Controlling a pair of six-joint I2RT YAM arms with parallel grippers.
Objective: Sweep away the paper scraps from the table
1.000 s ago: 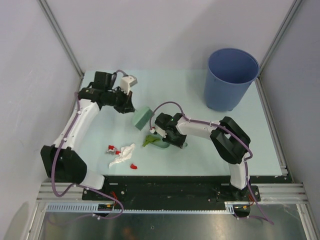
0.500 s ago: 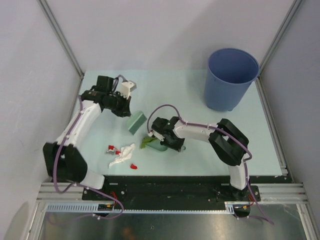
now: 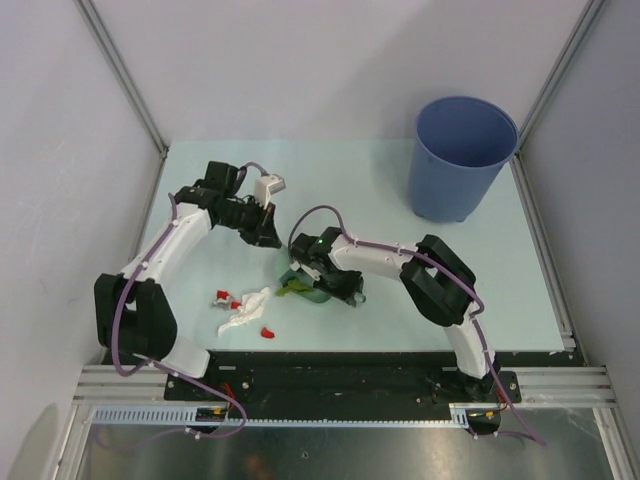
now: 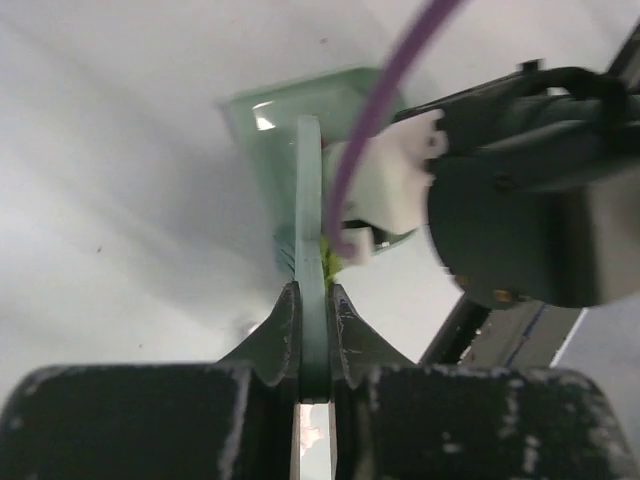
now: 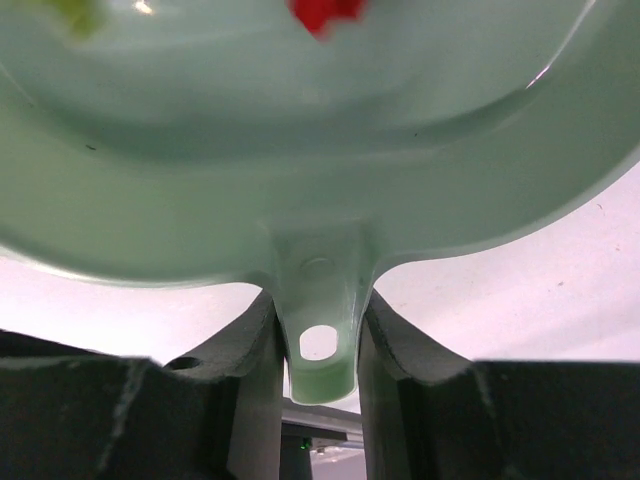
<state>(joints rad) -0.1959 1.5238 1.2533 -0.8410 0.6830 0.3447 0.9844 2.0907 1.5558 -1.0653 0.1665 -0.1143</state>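
My left gripper (image 3: 271,236) is shut on the flat handle of the pale green brush (image 4: 310,200), seen edge-on between its fingers (image 4: 280,330). The brush head (image 3: 289,266) is at the mouth of the pale green dustpan (image 3: 310,290). My right gripper (image 3: 335,280) is shut on the dustpan's handle tab (image 5: 320,340). A green scrap (image 3: 297,287) lies at the pan's mouth and also shows in the right wrist view (image 5: 75,12), with a red scrap (image 5: 325,12) in the pan (image 5: 300,150). A white crumple (image 3: 245,309) and red pieces (image 3: 222,297) (image 3: 267,332) lie on the table (image 3: 380,180). No dark blue wads are in view.
A tall blue bin (image 3: 462,155) stands at the table's back right. The black and metal rail (image 3: 340,365) runs along the near edge. The right arm (image 4: 530,190) fills the right of the left wrist view.
My left gripper has carried the brush right and nearer, up to the dustpan's mouth. My right gripper has slid the dustpan a little left with the green scrap.
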